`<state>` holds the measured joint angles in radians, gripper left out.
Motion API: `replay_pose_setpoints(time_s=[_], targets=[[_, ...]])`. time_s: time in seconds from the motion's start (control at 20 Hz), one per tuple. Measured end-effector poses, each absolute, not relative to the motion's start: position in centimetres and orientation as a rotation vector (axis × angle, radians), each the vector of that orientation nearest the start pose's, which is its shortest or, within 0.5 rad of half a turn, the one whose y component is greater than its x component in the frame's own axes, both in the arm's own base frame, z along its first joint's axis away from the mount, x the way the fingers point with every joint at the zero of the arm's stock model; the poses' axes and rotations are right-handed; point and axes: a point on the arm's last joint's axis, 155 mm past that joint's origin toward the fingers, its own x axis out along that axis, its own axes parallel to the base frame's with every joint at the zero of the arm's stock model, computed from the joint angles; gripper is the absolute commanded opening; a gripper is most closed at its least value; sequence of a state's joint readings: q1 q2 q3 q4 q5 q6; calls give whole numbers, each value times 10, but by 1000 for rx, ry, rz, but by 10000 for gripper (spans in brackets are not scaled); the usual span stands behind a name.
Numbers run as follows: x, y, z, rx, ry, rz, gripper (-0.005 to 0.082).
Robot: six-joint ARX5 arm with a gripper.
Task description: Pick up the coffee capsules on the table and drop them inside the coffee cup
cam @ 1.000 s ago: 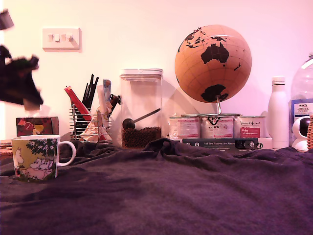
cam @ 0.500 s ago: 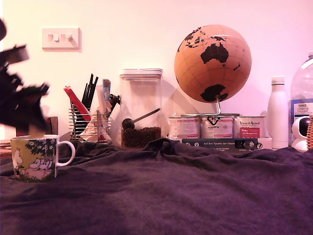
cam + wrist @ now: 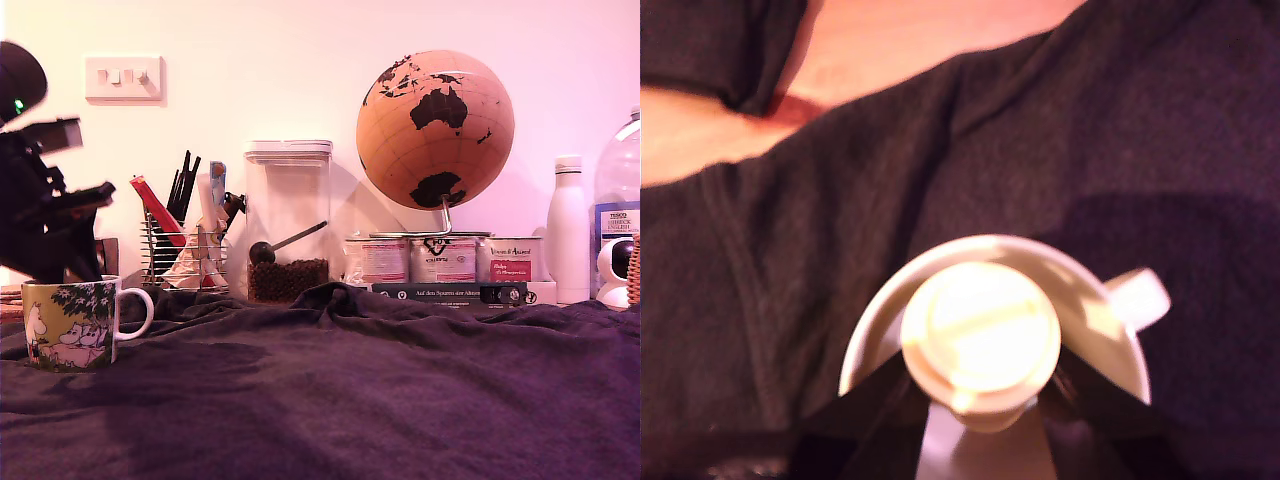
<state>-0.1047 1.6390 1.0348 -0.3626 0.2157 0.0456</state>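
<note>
The coffee cup (image 3: 70, 322), printed with green leaves and white cartoon figures, stands on the dark cloth of the table (image 3: 350, 390) at the exterior view's left. Directly over its mouth hangs my gripper (image 3: 62, 268), its tips reaching the rim. In the wrist view the gripper (image 3: 980, 375) is shut on a cream coffee capsule (image 3: 980, 330), whose round rim faces the camera. The capsule sits over the opening of the cup (image 3: 868, 340), and the white handle (image 3: 1140, 295) sticks out to one side. The capsule cannot be made out in the exterior view.
Along the back wall stand a wire holder with pens (image 3: 185, 245), a clear jar of coffee beans (image 3: 288, 222), round tins (image 3: 443, 258), a globe (image 3: 435, 130), a white bottle (image 3: 568, 230) and a large water bottle (image 3: 618, 200). Bare wood (image 3: 900, 50) shows past the cloth's edge.
The arm has come down and shifted toward the exterior view's right, from high at the left edge to right over the cup's mouth.
</note>
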Motion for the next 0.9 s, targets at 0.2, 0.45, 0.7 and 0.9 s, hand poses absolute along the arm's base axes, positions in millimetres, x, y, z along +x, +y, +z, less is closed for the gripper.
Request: replay_pose_setpoints(time_s=[0.2, 0.45, 0.7, 0.9], targets=[[408, -82, 77, -12, 968, -316, 267], [407, -82, 76, -13, 974, -316, 417], [407, -82, 76, -6, 972, -320, 549], [406, -83, 76, -5, 976, -323, 549]])
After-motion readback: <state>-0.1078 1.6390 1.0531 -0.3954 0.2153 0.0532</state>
